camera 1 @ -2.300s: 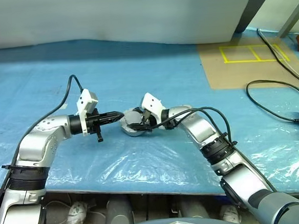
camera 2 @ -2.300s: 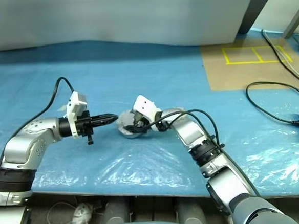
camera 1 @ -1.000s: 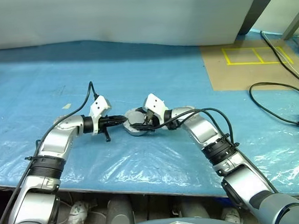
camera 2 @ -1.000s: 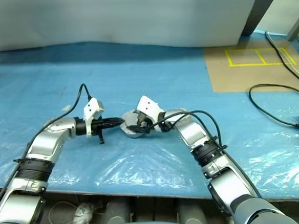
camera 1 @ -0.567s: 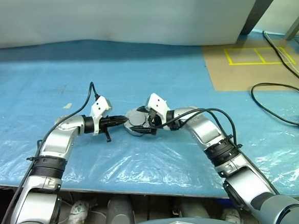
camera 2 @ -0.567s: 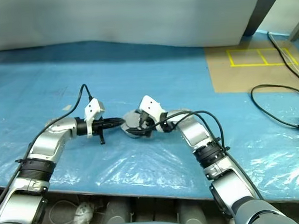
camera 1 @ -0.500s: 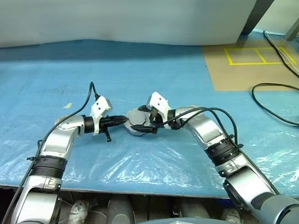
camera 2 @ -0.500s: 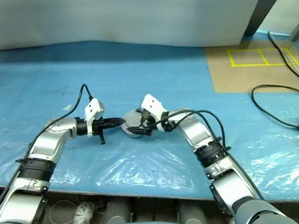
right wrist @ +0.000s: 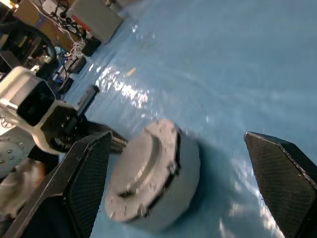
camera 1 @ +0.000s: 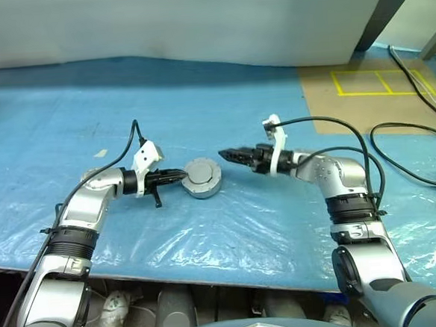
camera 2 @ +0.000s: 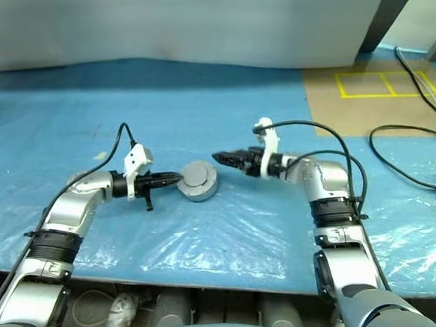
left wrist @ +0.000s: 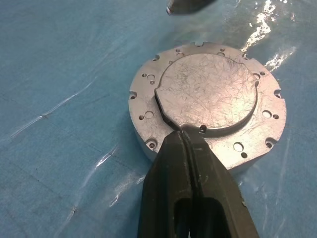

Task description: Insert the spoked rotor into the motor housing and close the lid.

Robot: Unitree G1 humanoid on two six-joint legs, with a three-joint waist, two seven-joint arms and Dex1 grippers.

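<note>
Resting lid (left wrist: 208, 96) scratched grey, seated on motor housing (camera 2: 202, 188)

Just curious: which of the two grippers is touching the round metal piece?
The left gripper, shut, tips against the lid. The right gripper is open, apart from it.

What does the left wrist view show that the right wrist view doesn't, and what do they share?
Left wrist view alone: the lid's scratched outer face with small holes around its rim, seen from above, and the shut left gripper touching its edge. Right wrist view alone: the right gripper's wide-open fingers framing the scene, the motor housing's side wall, and the left wrist's white camera block. Both: the closed housing on the blue sheet.
</note>
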